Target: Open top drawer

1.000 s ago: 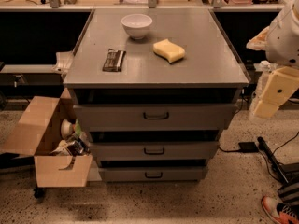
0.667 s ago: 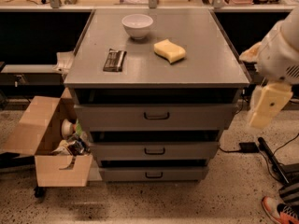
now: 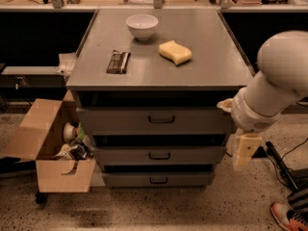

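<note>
The top drawer (image 3: 115,121) is the widest of three grey drawers in the cabinet, with a small dark bar handle (image 3: 161,120) at its centre. Its front sits flush with the cabinet and looks closed. My gripper (image 3: 243,150) is cream-coloured and hangs downward from the white arm (image 3: 274,85). It is just off the cabinet's right side, level with the middle drawer (image 3: 120,156). It is to the right of the top drawer's handle and lower, and it holds nothing that I can see.
On the cabinet top are a white bowl (image 3: 142,25), a yellow sponge (image 3: 175,52) and a dark snack bar (image 3: 118,61). An open cardboard box (image 3: 53,148) of clutter stands on the left. Cables (image 3: 281,165) and a shoe (image 3: 288,215) lie on the floor at the right.
The arm has swung left and down, bringing the gripper from beside the cabinet's upper right corner to close by its right side at drawer height.
</note>
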`<state>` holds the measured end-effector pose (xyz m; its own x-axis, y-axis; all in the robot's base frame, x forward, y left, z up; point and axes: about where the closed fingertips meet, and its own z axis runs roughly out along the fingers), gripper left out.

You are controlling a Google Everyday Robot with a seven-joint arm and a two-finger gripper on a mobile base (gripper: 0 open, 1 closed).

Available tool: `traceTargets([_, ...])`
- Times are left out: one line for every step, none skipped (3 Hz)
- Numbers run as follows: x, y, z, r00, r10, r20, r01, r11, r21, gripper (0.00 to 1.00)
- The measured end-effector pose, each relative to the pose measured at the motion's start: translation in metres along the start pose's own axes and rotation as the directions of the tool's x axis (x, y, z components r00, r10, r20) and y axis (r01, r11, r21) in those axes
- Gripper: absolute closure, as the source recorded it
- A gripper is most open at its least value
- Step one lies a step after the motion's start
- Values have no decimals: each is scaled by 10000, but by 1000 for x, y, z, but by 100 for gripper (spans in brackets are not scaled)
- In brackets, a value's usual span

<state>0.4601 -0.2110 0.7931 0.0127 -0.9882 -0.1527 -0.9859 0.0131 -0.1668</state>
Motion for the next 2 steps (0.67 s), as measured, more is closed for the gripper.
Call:
traceTargets([3, -7, 53, 9997, -216, 132, 220, 9992, -327, 0])
traceTargets([0, -33, 85, 9993, -153, 335, 158, 9998, -137, 0])
